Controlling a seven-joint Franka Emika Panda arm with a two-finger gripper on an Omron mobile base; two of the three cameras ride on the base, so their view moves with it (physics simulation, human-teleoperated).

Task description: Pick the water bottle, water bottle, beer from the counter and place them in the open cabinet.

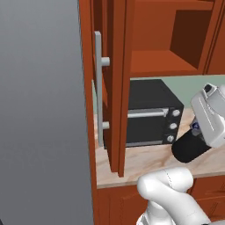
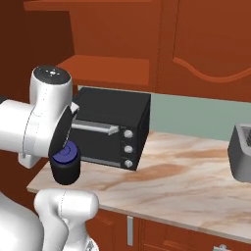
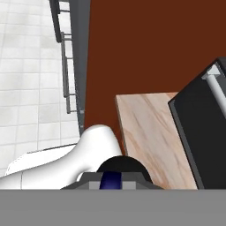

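Claw (image 2: 68, 153) clamped on water bottle (image 2: 66, 169) at lid; fingertips hidden behind hand. Bottle hangs tilted above counter (image 2: 186, 181), in front of black oven (image 2: 110, 127). Open cabinet (image 1: 162, 39) up above, shelf bare; door handle (image 1: 99, 88) left. Grey appliance (image 2: 241, 153) cut off at right edge.

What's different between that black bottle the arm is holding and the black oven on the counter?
The water bottle is a round cylinder with a blue lid; the oven is a box with a grey handle and three knobs. The bottle is far smaller. The bottle hangs tilted in the shut gripper, off the counter; the oven stands level on it. Both have black bodies.
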